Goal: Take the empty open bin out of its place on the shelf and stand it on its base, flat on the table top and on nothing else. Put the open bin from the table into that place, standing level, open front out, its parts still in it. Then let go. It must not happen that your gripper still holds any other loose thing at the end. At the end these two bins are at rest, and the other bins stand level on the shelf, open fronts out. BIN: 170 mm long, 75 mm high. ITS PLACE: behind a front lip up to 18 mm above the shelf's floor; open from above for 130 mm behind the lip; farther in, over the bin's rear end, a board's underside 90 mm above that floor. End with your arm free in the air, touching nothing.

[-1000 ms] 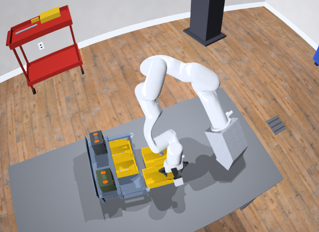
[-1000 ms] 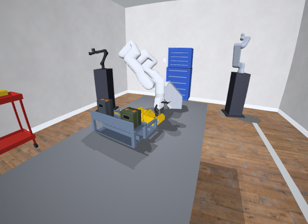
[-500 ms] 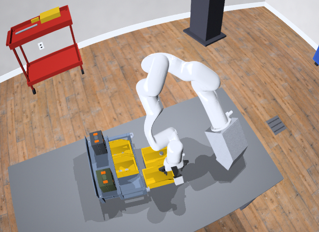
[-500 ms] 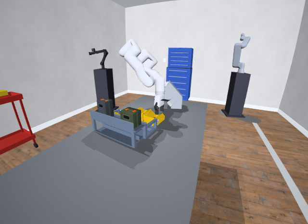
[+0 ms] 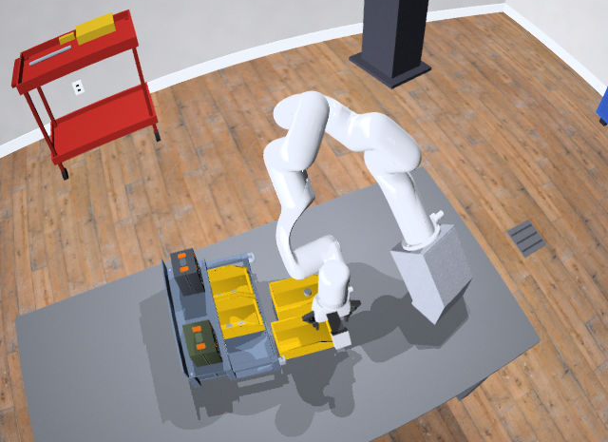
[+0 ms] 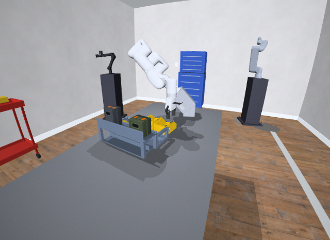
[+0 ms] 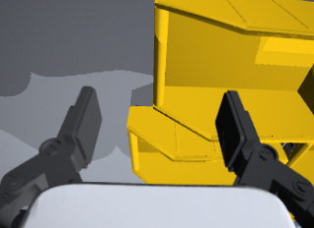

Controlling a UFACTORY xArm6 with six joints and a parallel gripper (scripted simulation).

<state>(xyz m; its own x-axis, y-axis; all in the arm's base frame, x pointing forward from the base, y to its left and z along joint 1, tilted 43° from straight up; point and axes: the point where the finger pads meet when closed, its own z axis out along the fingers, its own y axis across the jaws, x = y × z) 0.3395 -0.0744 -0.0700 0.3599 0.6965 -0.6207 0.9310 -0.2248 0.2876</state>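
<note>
A yellow bin that looks empty stands on the grey table right in front of the shelf. It fills the right of the wrist view. A second yellow bin with a grey part in it stands on the table beside it. My gripper is open and empty. It points down over the empty-looking bin's end away from the shelf. In the wrist view the fingers straddle a corner of that bin's wall without touching it. The gripper also shows in the exterior view.
Two yellow bins with small parts stand on the shelf. The near shelf place is empty. A dark box and a green box sit on the shelf's upper board. The arm's grey base block stands to the right.
</note>
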